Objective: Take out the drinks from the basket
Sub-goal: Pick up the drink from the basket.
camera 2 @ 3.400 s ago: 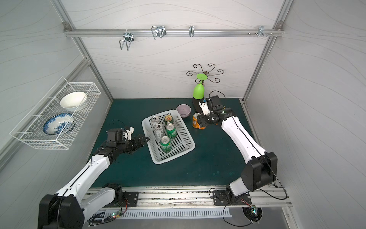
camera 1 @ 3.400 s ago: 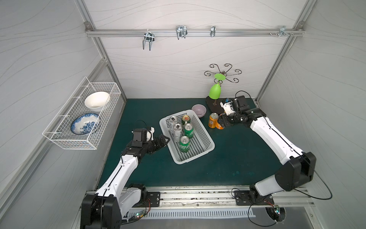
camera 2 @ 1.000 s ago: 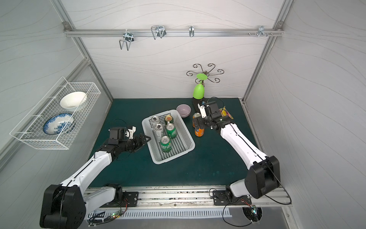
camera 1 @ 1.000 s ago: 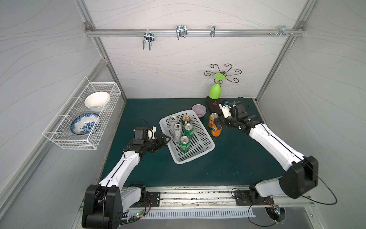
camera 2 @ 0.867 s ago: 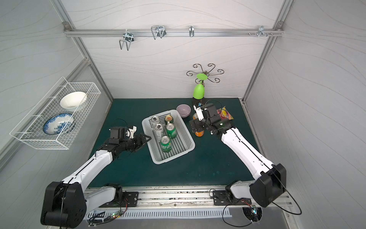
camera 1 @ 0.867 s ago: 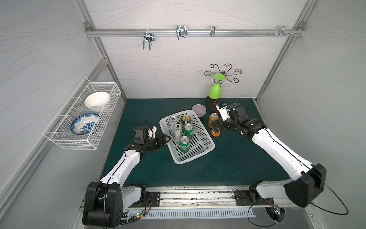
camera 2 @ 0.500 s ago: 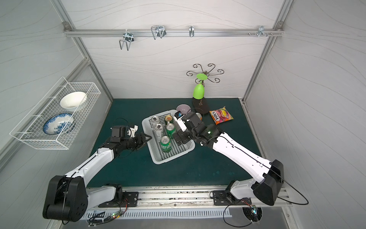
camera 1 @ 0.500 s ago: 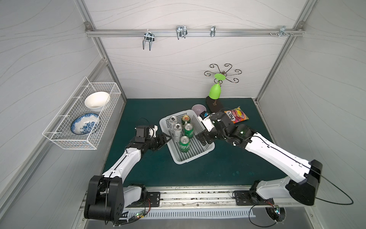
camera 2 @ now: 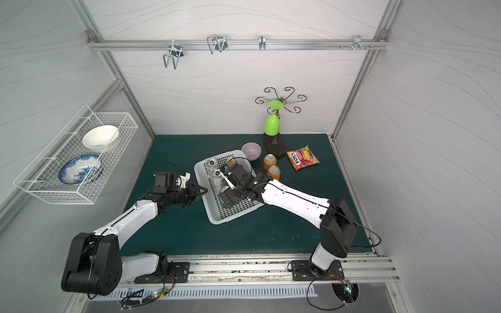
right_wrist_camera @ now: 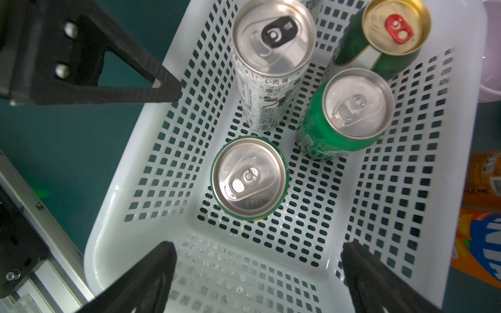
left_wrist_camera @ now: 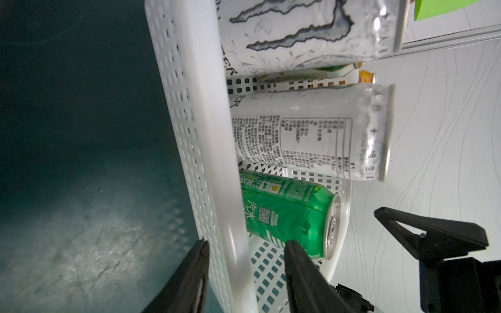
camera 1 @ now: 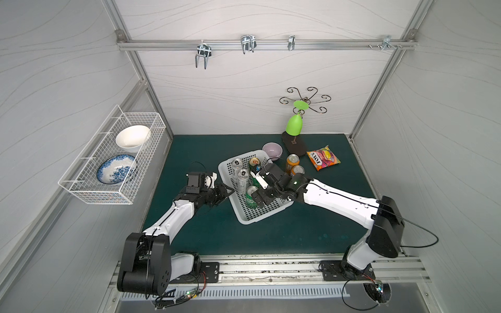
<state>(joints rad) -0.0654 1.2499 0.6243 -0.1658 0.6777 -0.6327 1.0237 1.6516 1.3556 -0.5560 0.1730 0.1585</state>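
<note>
Straddling the basket (camera 1: 260, 216) wall on the left arm's (camera 1: 179, 216) side, the left jaws stand partly open, one finger (left_wrist_camera: 189, 279) outside over the bench (camera 1: 298, 238) and its mate inside; in the left wrist view a little gap shows on each side of the wall, so nothing is gripped. Just past the inner finger stands the near green can (left_wrist_camera: 287, 216).

Over the near end of the basket, the right arm (camera 1: 339, 200) holds the right jaws spread wide and empty. In the right wrist view the near green can (right_wrist_camera: 249, 177) stands upright just beyond the fingertips, roughly in line with the gap but not between them; the second green can (right_wrist_camera: 349, 108) is farther off; one silver-white can (right_wrist_camera: 271, 40) and the cream-and-green can (right_wrist_camera: 390, 29) stand behind these. The other silver-white can (camera 1: 236, 164) stands at the far end. All five are upright inside the basket.

Both orange cans (camera 1: 292, 162) stand out on the bench, close together, just beside the basket's far right corner and near a lilac bowl (camera 1: 272, 149).
</note>
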